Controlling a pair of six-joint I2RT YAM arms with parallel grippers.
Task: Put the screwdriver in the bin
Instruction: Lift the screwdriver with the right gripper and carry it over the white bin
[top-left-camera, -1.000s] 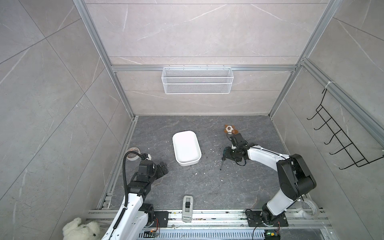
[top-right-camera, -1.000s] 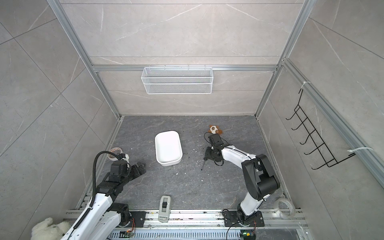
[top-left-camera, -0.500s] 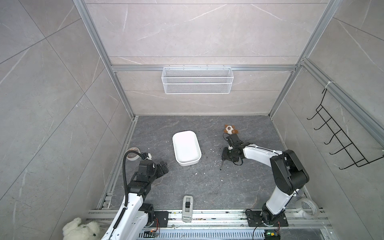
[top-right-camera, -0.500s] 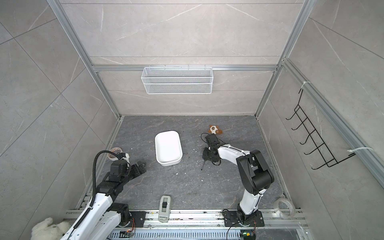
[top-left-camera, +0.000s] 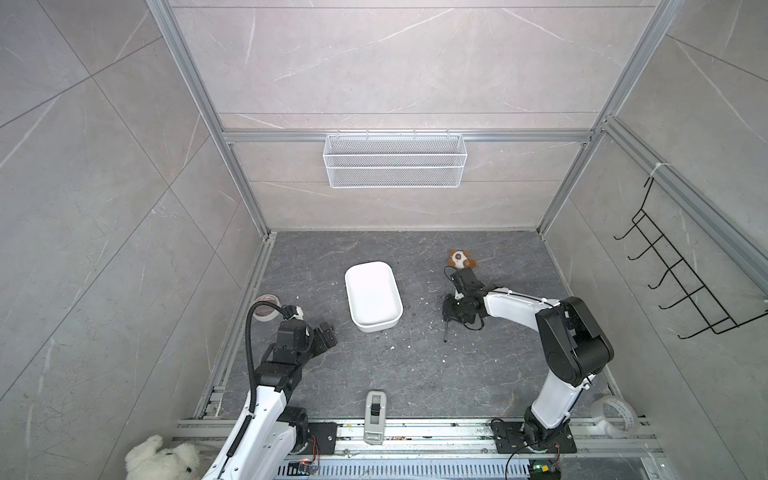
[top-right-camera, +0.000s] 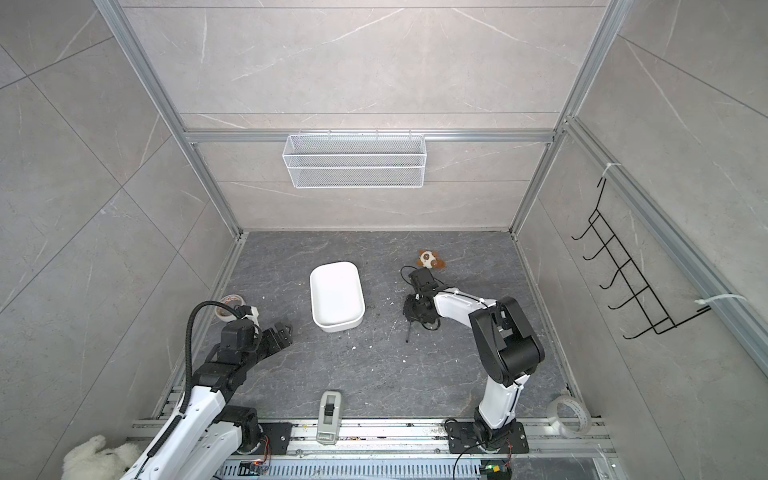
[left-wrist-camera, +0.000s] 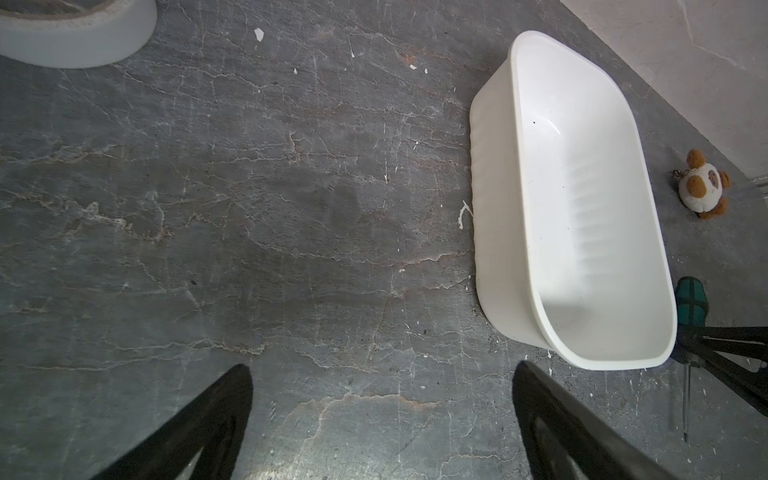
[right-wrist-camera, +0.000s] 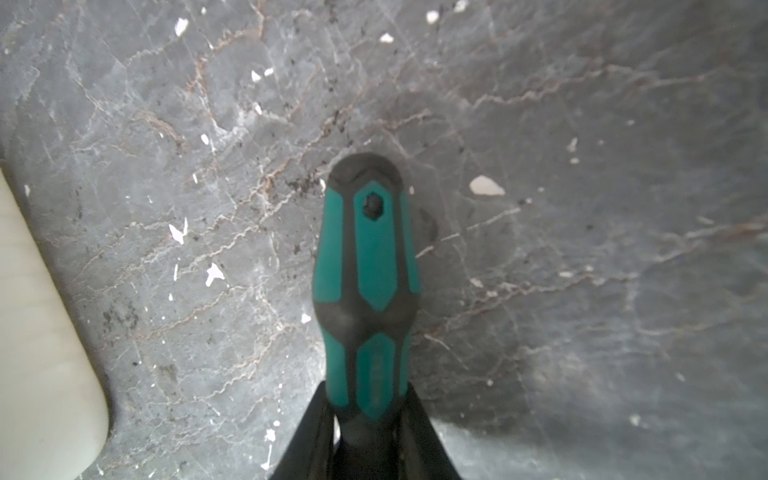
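Right claw (top-left-camera: 456, 311), apart one second ago, has closed on the screwdriver (right-wrist-camera: 365, 286). The right elbow (top-left-camera: 573, 340) has swung in toward the middle, while the left arm (top-left-camera: 270, 399) and bin (top-left-camera: 376, 328) keep their places. Lettering: faint raised marks on the handle's lower green panel, too blurred to read.

Left to right:
- **Left arm:** It rises folded from the front rail, forearm low and aimed toward the far right.
- **Left claw (left-wrist-camera: 380, 415):** It stands wide apart over bare bench (left-wrist-camera: 291, 208), holding and touching nothing. A tape roll (top-left-camera: 266, 306) lies just behind it, by the left wall.
- **Bin:** White, left of centre, long side running front to back.
- **Screwdriver:** It lies outside the bin, to its right, near but apart from it. Its handle points rearward and its thin shaft frontward, tip at the bench.
- **Right claw:** Both fingers (right-wrist-camera: 309, 440) clamp the narrow lower end of the green-and-black handle from either side. Whether the handle is lifted off the bench cannot be told.
- **Right arm:** From its base at the front right, the upper link leans back and the white forearm stretches low to the left. The wrist is bent down over the tool.
- **Plush toy (top-left-camera: 459, 258):** Small, brown and white, just behind the wrist.
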